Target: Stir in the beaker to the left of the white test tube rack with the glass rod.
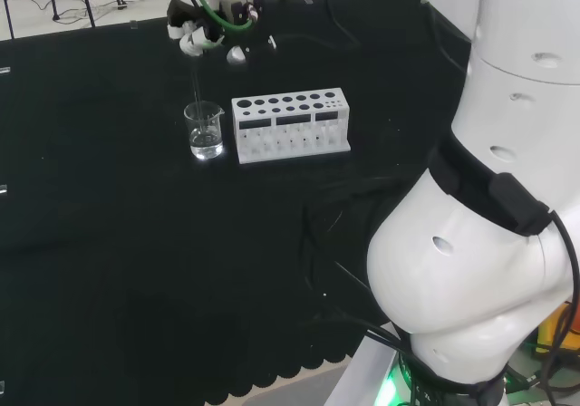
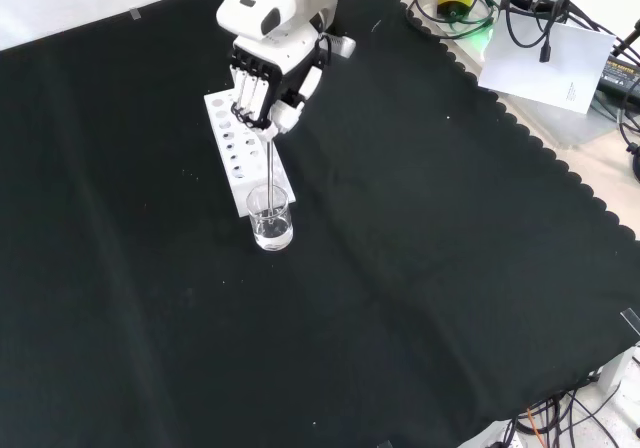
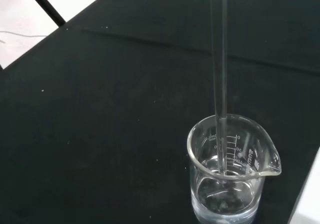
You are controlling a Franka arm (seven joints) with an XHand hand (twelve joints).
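The rod is in the beaker.
The hand [image 2: 268, 80] pinches the glass rod [image 3: 219, 84]; its tip sits inside the beaker [image 3: 227, 171], so stirring is left.

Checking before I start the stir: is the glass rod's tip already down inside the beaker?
Yes: in the wrist view the glass rod passes below the rim of the beaker and ends inside it.

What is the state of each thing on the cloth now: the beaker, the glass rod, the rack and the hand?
Beaker: upright on the cloth, holds some clear liquid near its bottom.
Glass rod: about upright, held at its top, lower end inside the beaker.
Test tube rack: standing beside the beaker; its holes hold no tubes.
Hand: above the beaker, fingers closed on the rod's top.
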